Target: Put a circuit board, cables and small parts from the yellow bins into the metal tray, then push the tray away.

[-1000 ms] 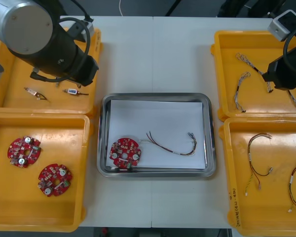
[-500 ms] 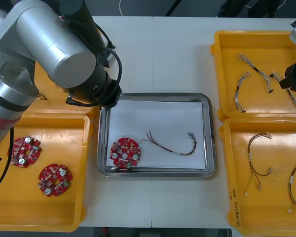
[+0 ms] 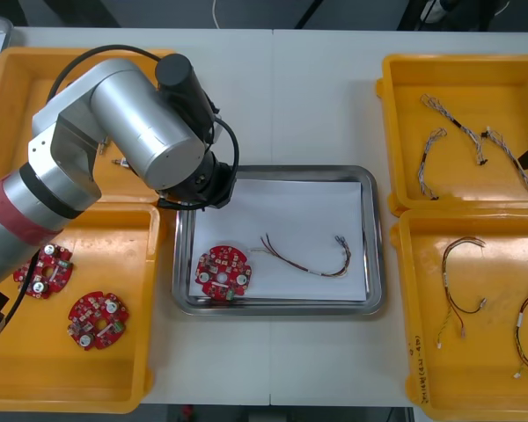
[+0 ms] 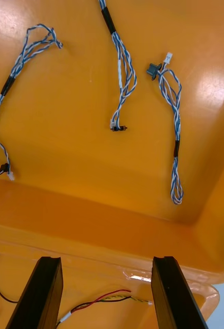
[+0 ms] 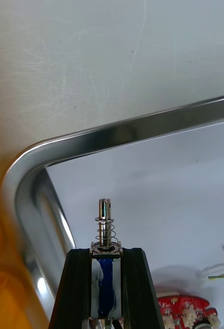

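We see the left claw [image 5: 106,252] clamped on a small metal part [image 5: 105,221]: a silver pin ringed by a spring, set on a blue body. It hangs above the far left corner of the metal tray [image 3: 282,308]. On the tray's white lining, a round red circuit board [image 3: 223,272] lies in the near left corner, with a thin cable [image 3: 308,255] beside it. The right claw [image 4: 107,288] stands open and holds nothing, over the far right bin. The far right bin [image 3: 502,88] holds blue and white cables [image 3: 431,163].

Left gripper [image 5: 106,253] with small metal part [image 5: 106,226], now over corner of tray [image 5: 117,131]
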Robot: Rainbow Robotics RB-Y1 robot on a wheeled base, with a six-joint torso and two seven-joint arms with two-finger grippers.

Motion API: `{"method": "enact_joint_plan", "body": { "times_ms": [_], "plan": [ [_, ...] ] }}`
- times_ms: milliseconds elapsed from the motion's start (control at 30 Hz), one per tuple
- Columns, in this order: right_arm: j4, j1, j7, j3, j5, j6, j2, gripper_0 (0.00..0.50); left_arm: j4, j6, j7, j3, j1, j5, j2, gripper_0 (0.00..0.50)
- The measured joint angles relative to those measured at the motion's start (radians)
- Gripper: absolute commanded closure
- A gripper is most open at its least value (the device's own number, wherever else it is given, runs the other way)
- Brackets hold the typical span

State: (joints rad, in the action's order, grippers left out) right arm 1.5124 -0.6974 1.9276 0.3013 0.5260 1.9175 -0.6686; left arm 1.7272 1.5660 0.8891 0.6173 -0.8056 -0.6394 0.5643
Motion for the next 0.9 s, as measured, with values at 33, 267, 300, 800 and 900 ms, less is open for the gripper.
{"method": "enact_joint_plan", "body": {
  "times_ms": [33,267,300,800,900],
  "plan": [
    [-0.030,-0.014,0.017,0.000,-0.002,0.000,-0.002,0.000,-0.008,-0.010,0.000,0.008,0.000,0.003,-0.002,0.493],
    [-0.235,-0.118,0.162,0.000,-0.034,0.000,-0.016,0.000,-0.022,-0.039,0.000,0.064,0.000,0.016,-0.008,0.492],
    [-0.261,-0.130,0.171,0.000,-0.040,0.000,-0.018,0.000,-0.023,-0.041,0.000,0.071,0.000,0.016,-0.008,0.490],
    [-0.360,-0.163,0.294,0.000,-0.149,-0.181,-0.023,0.000,-0.024,-0.044,0.000,0.100,0.000,0.023,-0.011,0.000],
    [-0.401,-0.164,0.294,0.000,-0.144,-0.232,-0.023,0.000,-0.024,-0.044,0.000,0.100,0.000,0.023,-0.011,0.000]
  ]
}}
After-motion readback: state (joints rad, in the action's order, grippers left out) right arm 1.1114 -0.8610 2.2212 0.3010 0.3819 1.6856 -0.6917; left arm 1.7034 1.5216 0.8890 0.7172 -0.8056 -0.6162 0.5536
